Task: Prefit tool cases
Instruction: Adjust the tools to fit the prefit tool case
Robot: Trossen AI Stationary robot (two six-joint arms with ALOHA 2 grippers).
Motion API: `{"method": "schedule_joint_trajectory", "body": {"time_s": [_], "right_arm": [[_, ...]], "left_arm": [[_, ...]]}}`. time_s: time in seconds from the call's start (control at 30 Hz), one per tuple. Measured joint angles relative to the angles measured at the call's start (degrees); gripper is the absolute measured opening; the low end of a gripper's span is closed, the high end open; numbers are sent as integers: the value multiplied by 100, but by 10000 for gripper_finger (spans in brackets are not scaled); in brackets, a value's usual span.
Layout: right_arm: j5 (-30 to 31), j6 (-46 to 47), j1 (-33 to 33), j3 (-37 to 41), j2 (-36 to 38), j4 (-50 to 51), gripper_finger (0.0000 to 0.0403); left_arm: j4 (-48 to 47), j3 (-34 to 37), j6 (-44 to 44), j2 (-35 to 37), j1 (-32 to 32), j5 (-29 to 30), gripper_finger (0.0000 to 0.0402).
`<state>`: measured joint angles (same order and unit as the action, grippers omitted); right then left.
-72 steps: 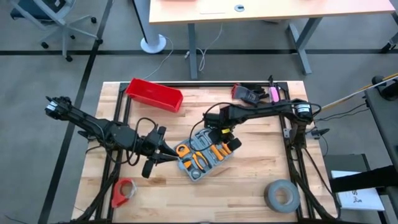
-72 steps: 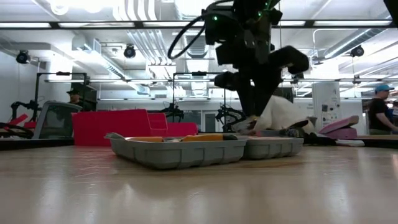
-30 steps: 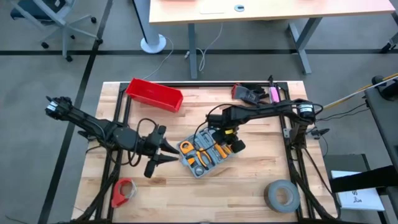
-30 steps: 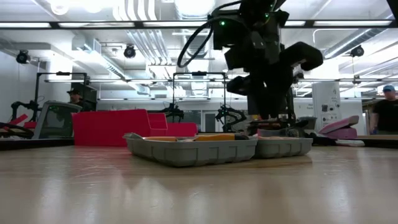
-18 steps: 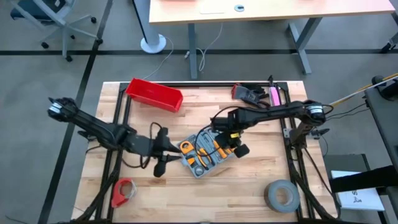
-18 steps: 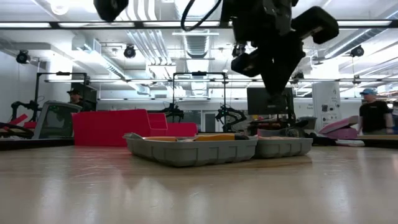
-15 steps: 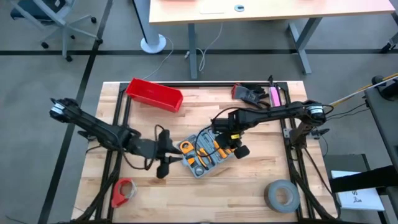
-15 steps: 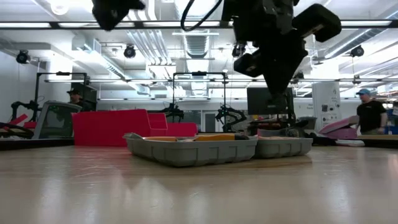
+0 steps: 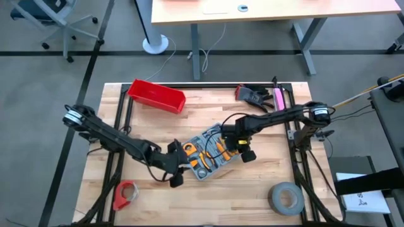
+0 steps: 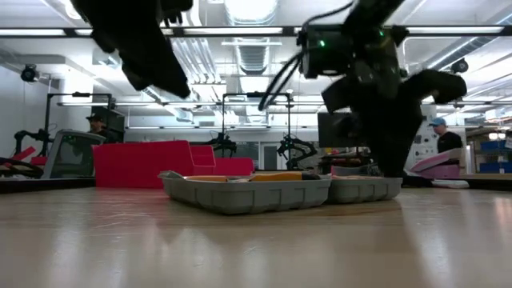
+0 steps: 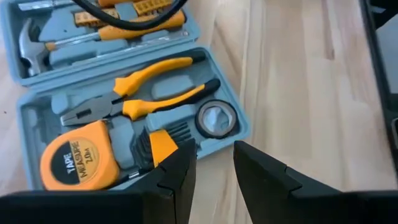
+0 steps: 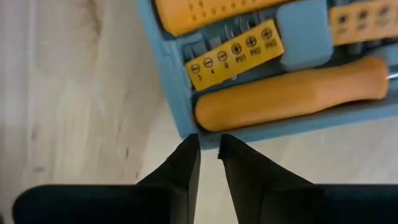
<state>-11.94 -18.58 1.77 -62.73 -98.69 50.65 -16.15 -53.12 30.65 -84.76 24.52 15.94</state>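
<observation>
Your case (image 9: 209, 153) lies open mid-bench (image 9: 252, 189), tools seated in its recesses. Your left claw (image 11: 211, 163) hovers at its near edge, fingers slightly apart, holding nothing. Your right claw (image 12: 208, 149) hangs at the opposite edge, nearly closed, empty.

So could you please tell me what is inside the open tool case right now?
The tool case holds a tape measure, pliers, a tape roll, a hammer, a screwdriver handle and a bit strip. A cable and the left tool cover parts.
</observation>
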Motion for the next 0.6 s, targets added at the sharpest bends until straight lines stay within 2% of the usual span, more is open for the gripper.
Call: {"method": "schedule_joint_trajectory", "body": {"time_s": [0.23,0.47,0.6], "right_arm": [[-6,469,1,468,430,-636,40],[12,856,1,413,1073,-647,49],[382,991,1,468,1290,-621,58]], "left_arm": [[112,-236,-74,-393,-154,-2,114],[110,-590,-161,-776,-406,-2,114],[71,-697,-17,-1009,-532,-44,114]]}}
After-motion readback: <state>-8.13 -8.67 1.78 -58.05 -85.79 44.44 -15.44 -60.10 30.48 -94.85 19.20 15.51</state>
